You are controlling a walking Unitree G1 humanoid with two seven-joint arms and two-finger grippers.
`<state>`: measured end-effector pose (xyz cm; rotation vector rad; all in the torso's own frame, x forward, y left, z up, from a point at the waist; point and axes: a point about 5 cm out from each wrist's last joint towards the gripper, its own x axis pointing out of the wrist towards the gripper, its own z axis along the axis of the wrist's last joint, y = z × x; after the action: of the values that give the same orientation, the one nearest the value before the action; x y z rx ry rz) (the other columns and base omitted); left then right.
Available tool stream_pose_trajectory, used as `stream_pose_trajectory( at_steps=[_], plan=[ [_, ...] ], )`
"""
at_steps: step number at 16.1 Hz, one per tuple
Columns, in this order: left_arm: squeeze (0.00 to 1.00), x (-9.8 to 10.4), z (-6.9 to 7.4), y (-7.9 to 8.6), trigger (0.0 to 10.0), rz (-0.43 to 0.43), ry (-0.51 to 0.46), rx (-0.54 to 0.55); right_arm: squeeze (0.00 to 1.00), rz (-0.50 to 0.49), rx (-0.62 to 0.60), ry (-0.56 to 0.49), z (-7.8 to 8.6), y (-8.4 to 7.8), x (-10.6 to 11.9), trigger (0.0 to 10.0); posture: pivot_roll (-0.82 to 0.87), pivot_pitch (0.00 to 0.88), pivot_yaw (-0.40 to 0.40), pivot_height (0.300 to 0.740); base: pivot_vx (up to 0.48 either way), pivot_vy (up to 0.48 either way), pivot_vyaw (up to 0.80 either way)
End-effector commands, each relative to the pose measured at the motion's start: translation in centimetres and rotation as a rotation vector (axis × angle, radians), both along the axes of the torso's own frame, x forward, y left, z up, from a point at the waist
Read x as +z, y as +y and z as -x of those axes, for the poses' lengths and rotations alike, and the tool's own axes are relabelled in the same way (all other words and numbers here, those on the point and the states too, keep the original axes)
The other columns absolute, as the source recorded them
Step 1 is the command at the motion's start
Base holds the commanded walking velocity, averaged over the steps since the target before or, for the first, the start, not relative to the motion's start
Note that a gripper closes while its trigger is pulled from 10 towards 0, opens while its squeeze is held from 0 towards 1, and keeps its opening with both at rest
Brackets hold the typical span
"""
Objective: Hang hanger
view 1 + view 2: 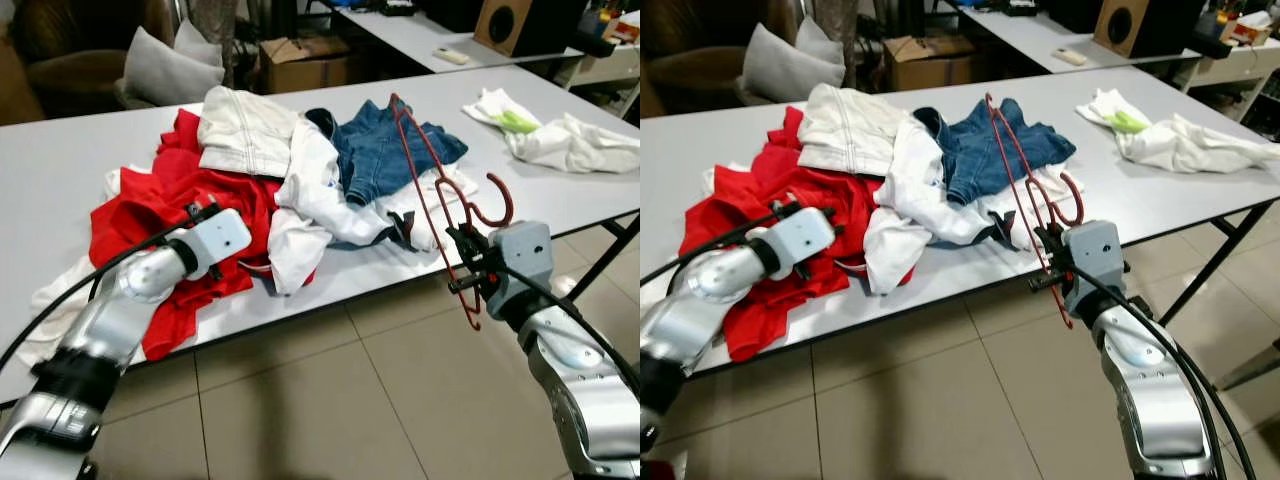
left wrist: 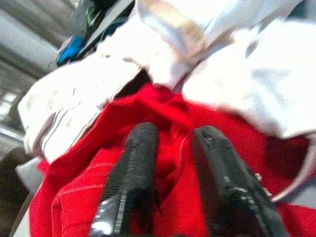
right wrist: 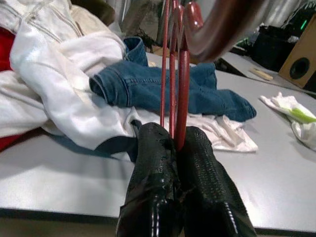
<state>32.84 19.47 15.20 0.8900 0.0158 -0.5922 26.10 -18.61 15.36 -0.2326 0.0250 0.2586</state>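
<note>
A red wire hanger (image 1: 420,180) stands tilted over the table's front edge, its hook (image 1: 497,205) pointing right. My right gripper (image 1: 468,262) is shut on the hanger's lower wires; the right wrist view shows both black fingers (image 3: 153,163) pressed together around the hanger (image 3: 180,74). On the table, my left gripper (image 1: 198,213) is moving over a red garment (image 1: 150,205) in the clothes pile. Its fingers (image 2: 136,158) stand apart, with red cloth bulging in the gap. A white jacket (image 1: 245,130) and blue denim shorts (image 1: 375,150) lie behind the hanger.
The grey table (image 1: 60,170) carries the pile at its middle and more white cloths (image 1: 570,145) at the far right. A dark table leg (image 1: 610,255) slants down at the right. Behind stand a cardboard box (image 1: 300,60), a cushion (image 1: 165,70) and a speaker (image 1: 515,25). Tiled floor lies below.
</note>
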Motion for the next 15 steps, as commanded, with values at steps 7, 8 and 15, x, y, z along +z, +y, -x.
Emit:
stream_pose_trajectory(
  at_steps=[7,8,15],
  plan=[
    [1.00,-2.7,2.4,-0.3,10.0,-0.065,0.188,-0.040,0.00,-0.006,0.000,-0.002,-0.1,0.0,0.1,10.0,-0.15,0.000,-0.022,0.740,0.000,0.000,0.00],
    [1.00,-2.7,2.4,-0.3,10.0,-0.065,0.188,-0.040,0.00,-0.006,0.000,-0.002,-0.1,0.0,0.1,10.0,-0.15,0.000,-0.022,0.740,0.000,0.000,0.00],
    [0.00,-3.0,0.0,-0.2,10.0,-0.084,0.058,0.196,0.00,-0.012,-0.005,-0.007,-0.1,0.2,0.2,10.0,-0.16,0.000,-0.013,0.740,0.000,0.000,0.00]
  ],
)
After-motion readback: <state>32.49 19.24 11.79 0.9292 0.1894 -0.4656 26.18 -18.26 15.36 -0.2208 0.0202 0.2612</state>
